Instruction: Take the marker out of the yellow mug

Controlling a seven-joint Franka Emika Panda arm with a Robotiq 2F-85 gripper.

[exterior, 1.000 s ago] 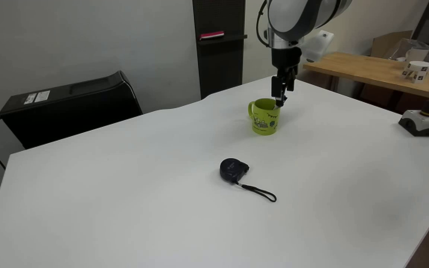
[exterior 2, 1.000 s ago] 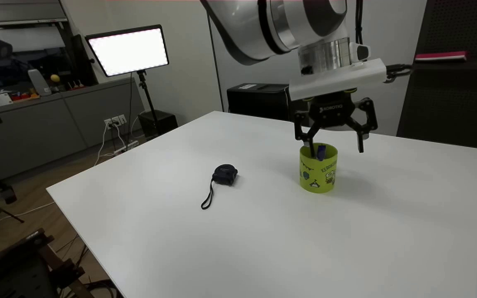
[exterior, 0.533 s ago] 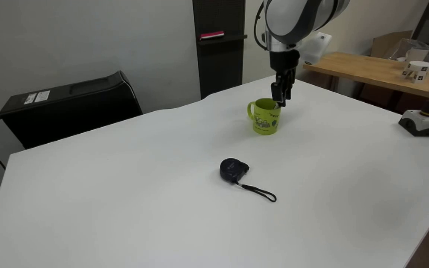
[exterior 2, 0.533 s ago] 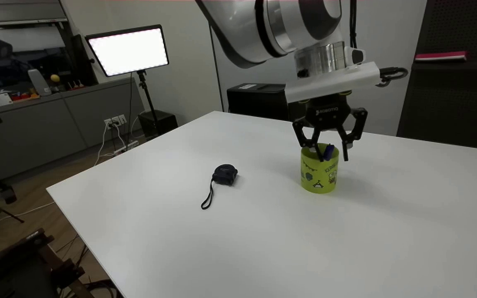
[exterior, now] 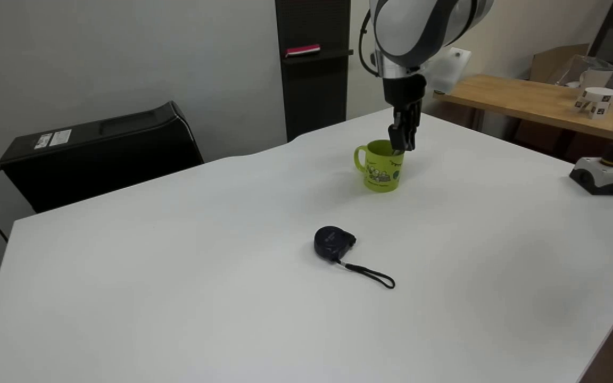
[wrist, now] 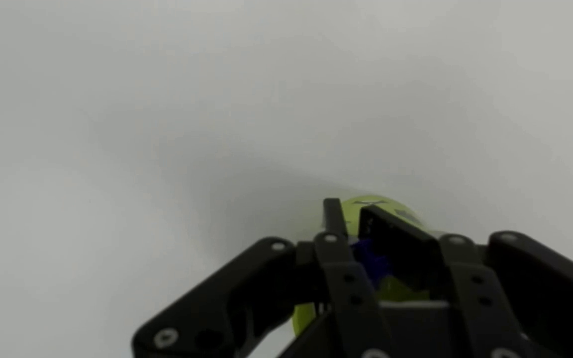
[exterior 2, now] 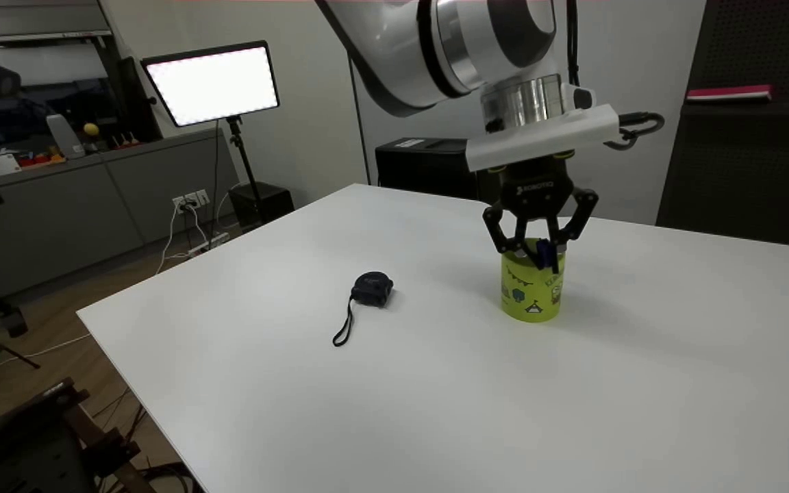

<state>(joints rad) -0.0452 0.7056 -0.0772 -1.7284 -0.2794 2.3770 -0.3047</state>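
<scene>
"White surface [exterior: 205,303], plain grey wall [exterior: 221,64] behind it. What stands there?"

"Right of centre in an exterior view, the yellow mug [exterior 2: 531,298], upright, dark print on its side. Nearer the middle of the frame lies a dark tape measure [exterior 2: 372,288] with a looped cord [exterior 2: 344,329], well apart from the mug. Both exterior views show that much."

"And the pincer [exterior 2: 546,264]?"

"Down at the mug's rim, jaws narrow, clasping the blue end of the marker [exterior 2: 544,250]. Whether the tips dip inside the mug, I cannot tell."

"You're sure it has hold?"

"Go by the wrist view: low in the frame, right of centre, that blue end fills the gap between two black fingers [wrist: 334,216]. Yellow-green shows past the tips and again beneath."

"So the marker is in the mug?"

"Its lower part is. In an exterior view the blue end is hidden behind the pincer, but a thin pale sliver of the body [exterior: 395,152] shows at the rim."

"Where do you get the handle?"

"Only in an exterior view: the handle [exterior: 358,159] juts out to the mug's left, and a grey button box [exterior: 604,175] sits at the right edge of the frame."

"What about that glare?"

"Lit panel [exterior 2: 209,83] on a stand, upper left in an exterior view, seen only there."
</scene>
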